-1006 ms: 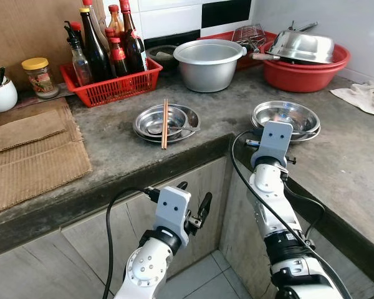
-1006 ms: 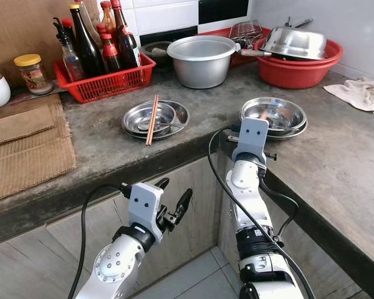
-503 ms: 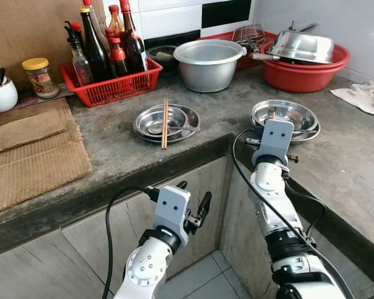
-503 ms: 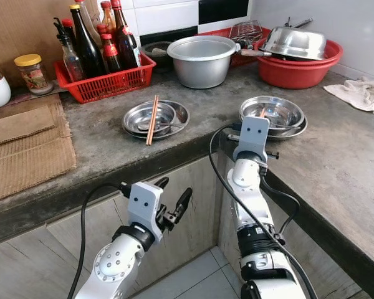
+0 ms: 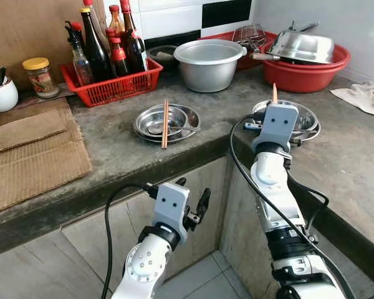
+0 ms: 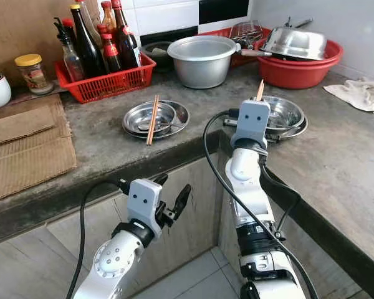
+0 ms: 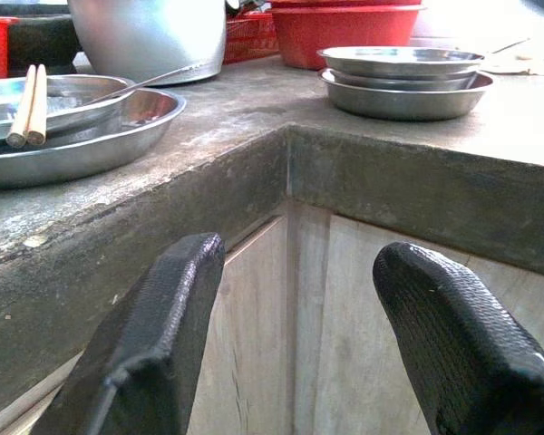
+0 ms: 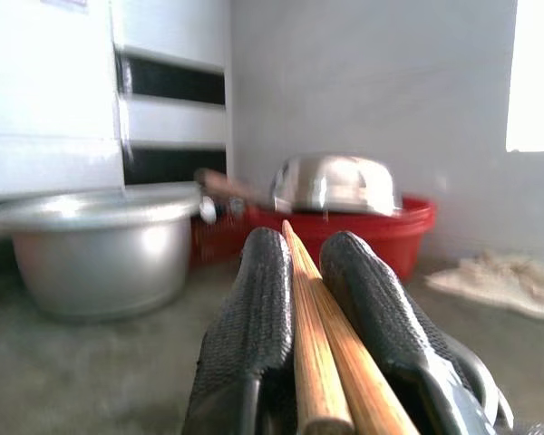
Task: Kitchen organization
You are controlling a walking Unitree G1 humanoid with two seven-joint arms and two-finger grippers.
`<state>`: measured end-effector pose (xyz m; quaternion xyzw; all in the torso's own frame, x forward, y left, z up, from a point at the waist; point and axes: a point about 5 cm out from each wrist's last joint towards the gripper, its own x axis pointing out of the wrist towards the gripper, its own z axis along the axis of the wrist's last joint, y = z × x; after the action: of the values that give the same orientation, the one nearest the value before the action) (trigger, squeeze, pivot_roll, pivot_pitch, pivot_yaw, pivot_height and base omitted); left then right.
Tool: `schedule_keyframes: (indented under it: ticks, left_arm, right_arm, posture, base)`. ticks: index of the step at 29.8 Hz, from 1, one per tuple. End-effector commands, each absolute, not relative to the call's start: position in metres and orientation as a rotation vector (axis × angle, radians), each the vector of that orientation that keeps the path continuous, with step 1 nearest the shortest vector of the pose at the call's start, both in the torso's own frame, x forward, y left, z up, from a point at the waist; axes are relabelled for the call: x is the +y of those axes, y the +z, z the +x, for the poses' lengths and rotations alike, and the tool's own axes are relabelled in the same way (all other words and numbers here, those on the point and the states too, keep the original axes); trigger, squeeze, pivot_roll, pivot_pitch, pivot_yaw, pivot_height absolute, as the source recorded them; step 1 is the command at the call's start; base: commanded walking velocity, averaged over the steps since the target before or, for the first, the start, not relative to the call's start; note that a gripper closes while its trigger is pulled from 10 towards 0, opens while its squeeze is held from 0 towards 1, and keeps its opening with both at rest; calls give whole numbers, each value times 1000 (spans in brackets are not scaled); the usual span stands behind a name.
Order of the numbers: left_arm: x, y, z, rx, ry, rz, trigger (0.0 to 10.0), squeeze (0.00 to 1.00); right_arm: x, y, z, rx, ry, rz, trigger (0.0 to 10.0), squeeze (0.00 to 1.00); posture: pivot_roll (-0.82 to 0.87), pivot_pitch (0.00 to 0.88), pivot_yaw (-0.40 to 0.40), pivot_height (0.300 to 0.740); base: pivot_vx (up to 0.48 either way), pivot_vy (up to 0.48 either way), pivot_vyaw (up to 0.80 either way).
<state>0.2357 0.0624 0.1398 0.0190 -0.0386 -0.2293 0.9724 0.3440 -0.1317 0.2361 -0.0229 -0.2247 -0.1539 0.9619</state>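
Scanning left to right across the grey counter [image 5: 118, 143]: white jar [image 5: 0, 93] at the far left edge, then a yellow-lidded jar [image 5: 39, 76], with brown cardboard sheets [image 5: 31, 152] lying flat in front of them. Next a red basket [image 5: 112, 84] packed with upright dark sauce bottles [image 5: 106, 43], against the back wall. In front of the basket, near the counter edge, a steel plate [image 5: 167, 123] holding a smaller bowl and a spoon, with one pair of chopsticks [image 5: 165, 115] resting across its rim. Behind, a large aluminium pot [image 5: 209, 63]. Below the counter, in front of the cabinet door, left gripper [image 5: 192, 202] hangs with fingers [image 7: 154, 335] spread wide, holding nothing; its wrist view looks about level at the counter corner. Right of that, right gripper [image 8: 319, 326] raised over the counter edge, fingers squeezed on a second chopstick pair [image 8: 331, 353]; the tip [image 5: 274, 92] pokes up above the wrist housing, pointing forward and slightly up. Just behind the wrist, stacked steel bowls [image 5: 302, 121] on the counter. Further back, red basin [image 5: 305, 68] with an upturned steel bowl [image 5: 302, 45] on it and a wire rack [image 5: 251, 34] beside it. Far right, a crumpled white cloth [image 5: 364, 96] on the counter.
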Motion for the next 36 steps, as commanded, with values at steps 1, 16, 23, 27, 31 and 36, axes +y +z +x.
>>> schedule_keyframes:
  ticks: [1,16,23,27,31,36]
  left_arm:
    - [63,141,237,-84,-452,33,10000,0]
    - [63,143,244,-100,-451,29,10000,0]
    - [63,146,247,-122,-464,53,10000,0]
    - [63,146,250,-133,-469,69,10000,0]
    - [63,145,250,-133,-469,70,10000,0]
    - [63,145,251,-131,-478,64,10000,0]
  right_arm:
    - [-130,247,334,-512,-278,-52,0,0]
    - [-146,246,284,-519,-240,-89,0,0]
    - [-162,246,275,-491,-295,-96,0,0]
    - [-161,247,272,-480,-291,-95,0,0]
    - [-160,248,272,-483,-286,-94,0,0]
    - [-159,250,273,-479,-279,-96,0,0]
  posture:
    - [158,12,-22,740]
    - [142,1,-7,740]
    - [129,0,-1,740]
    - [118,0,2,740]
    - [116,0,2,740]
    - [114,0,4,740]
  base:
    - [0,0,0]
    - [0,0,0]
    - [0,-37,-61]
    - [0,-454,-800]
    - [0,-454,-200]
    - [0,-411,0]
